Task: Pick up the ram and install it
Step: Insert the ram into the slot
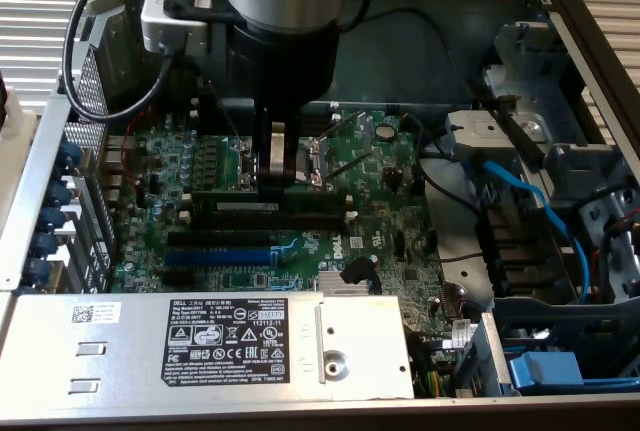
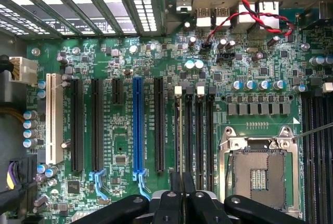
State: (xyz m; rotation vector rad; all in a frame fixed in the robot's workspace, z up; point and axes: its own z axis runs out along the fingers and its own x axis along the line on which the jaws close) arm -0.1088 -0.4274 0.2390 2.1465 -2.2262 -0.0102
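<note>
The ram (image 1: 300, 209) is a long dark-green stick with a whitish label, standing on edge along the motherboard's memory slots (image 2: 200, 130). My gripper (image 1: 278, 173) comes straight down from above and is shut on the stick's top edge near its middle. In the wrist view the ram (image 2: 180, 130) shows edge-on as a thin line over the memory slot nearest the expansion slots, running out from between my black fingers (image 2: 174, 187). Whether the stick is pressed home in the slot I cannot tell.
A blue expansion slot (image 2: 137, 125) and black ones lie beside the memory slots. The open CPU socket (image 2: 257, 172) sits on their other side. A labelled power supply (image 1: 200, 336) runs along the near edge, blue cables (image 1: 520, 186) at the exterior view's right, red-black wires (image 2: 250, 11) by the ports.
</note>
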